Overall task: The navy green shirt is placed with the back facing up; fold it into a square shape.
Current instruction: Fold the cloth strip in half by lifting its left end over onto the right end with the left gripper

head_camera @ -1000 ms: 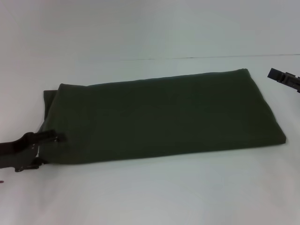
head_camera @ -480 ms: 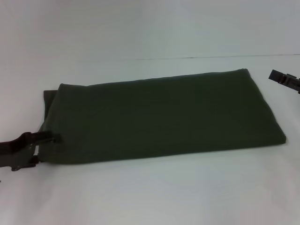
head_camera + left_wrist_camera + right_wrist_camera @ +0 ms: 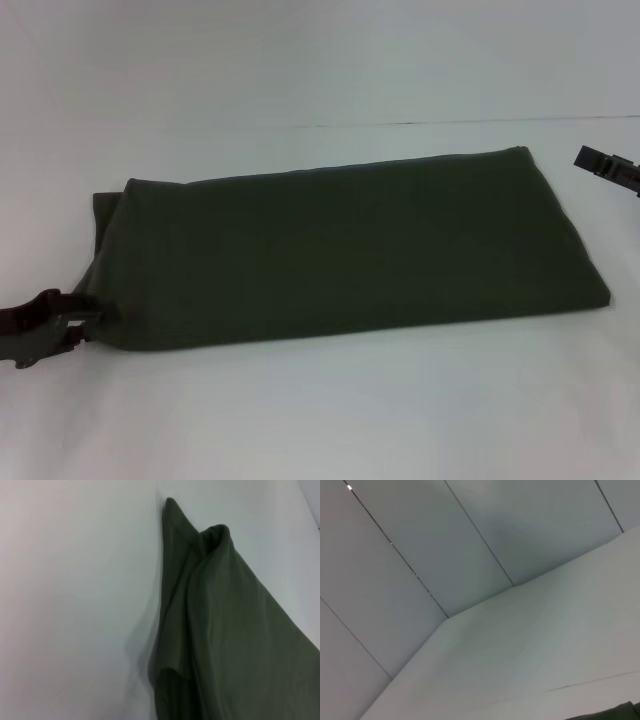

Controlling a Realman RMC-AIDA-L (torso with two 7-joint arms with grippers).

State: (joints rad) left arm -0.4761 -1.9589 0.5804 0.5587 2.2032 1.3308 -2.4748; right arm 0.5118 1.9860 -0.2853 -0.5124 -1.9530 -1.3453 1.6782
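Note:
The navy green shirt (image 3: pixel 350 250) lies folded into a long rectangle across the white table, plain side up. A small flap of cloth sticks out at its far left corner. My left gripper (image 3: pixel 82 325) sits low at the shirt's near left corner, at the cloth's edge, partly open and closing on it. The left wrist view shows the shirt's (image 3: pixel 225 630) rumpled, layered end on the table. My right gripper (image 3: pixel 603 164) hovers beyond the shirt's far right corner, apart from it. A sliver of the shirt (image 3: pixel 622 713) shows in the right wrist view.
The white table (image 3: pixel 320 420) extends around the shirt on all sides. A thin seam line (image 3: pixel 450 123) runs across it behind the shirt. Pale wall panels (image 3: pixel 420 555) stand beyond the table's far edge.
My left gripper has shifted slightly at the shirt's near left corner and begun to close on the cloth's edge. The shirt and the right gripper have stayed put.

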